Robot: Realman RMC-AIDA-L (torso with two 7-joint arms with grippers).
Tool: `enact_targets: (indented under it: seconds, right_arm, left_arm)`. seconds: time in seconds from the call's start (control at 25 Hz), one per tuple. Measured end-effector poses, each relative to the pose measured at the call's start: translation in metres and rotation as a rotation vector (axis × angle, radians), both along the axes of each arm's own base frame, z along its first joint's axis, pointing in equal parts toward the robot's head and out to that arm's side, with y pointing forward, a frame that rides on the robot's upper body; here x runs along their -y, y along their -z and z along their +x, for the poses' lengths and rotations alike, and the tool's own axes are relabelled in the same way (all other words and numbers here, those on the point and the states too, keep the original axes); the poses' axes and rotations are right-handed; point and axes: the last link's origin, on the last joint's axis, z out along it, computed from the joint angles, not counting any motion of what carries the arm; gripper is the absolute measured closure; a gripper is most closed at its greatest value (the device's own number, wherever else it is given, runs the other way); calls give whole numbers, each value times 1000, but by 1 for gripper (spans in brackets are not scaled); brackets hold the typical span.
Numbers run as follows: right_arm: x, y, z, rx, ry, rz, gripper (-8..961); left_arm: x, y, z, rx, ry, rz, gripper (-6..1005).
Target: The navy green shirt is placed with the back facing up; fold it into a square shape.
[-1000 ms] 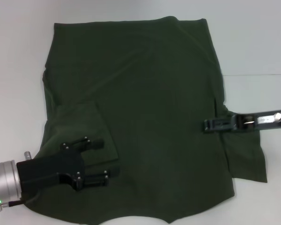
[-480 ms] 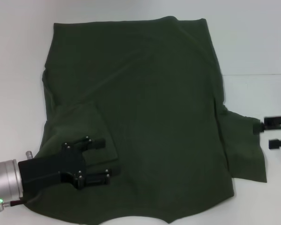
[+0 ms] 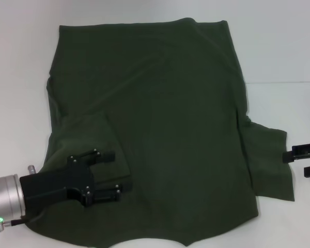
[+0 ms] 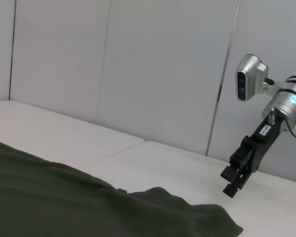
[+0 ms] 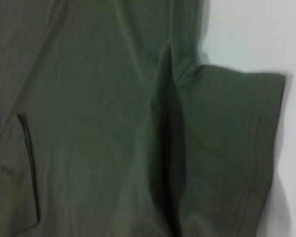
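Left sleeve of the dark olive-green knit T-shirt is folded in; left gripper spread, holding nothing. Right gripper spread, empty: pinch the right sleeve's outer hem.

The large, soft knit short-sleeved shirt is a plain dark olive green, with no print or pattern. It lies on a plain white worktop. The left gripper is matte black on a silver wrist with a small green light; the right gripper is black.
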Motion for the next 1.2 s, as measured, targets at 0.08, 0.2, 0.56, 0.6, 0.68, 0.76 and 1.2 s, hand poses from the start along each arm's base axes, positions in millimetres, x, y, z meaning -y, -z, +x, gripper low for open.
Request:
enact_targets:
  seconds: [0.08,0.2,0.56,0.6,0.68,0.76,1.2]
  right_arm:
    - [0,2,2,9,2,4,47]
    - [0,5,6,18,6,11,48]
    - [-2,19,7,22,-3,12,52]
    - [-2,20,6,23,-6,14,53]
    - [-2,21,6,27,-9,17,59]
    - [-3,22,7,33,-10,20,72]
    - [-7,30,5,49,-21,25,121]
  left_arm:
    - [0,0,0,-1,-1,2,106]
    - [-1,-1,0,0,-2,5,106]
    - [-1,-1,0,2,-4,8,112]
    - [-1,-1,0,2,-3,8,112]
    - [-1,-1,0,2,-3,8,112]
    - [-1,-1,0,3,-2,8,112]
    - [-3,0,3,5,3,8,112]
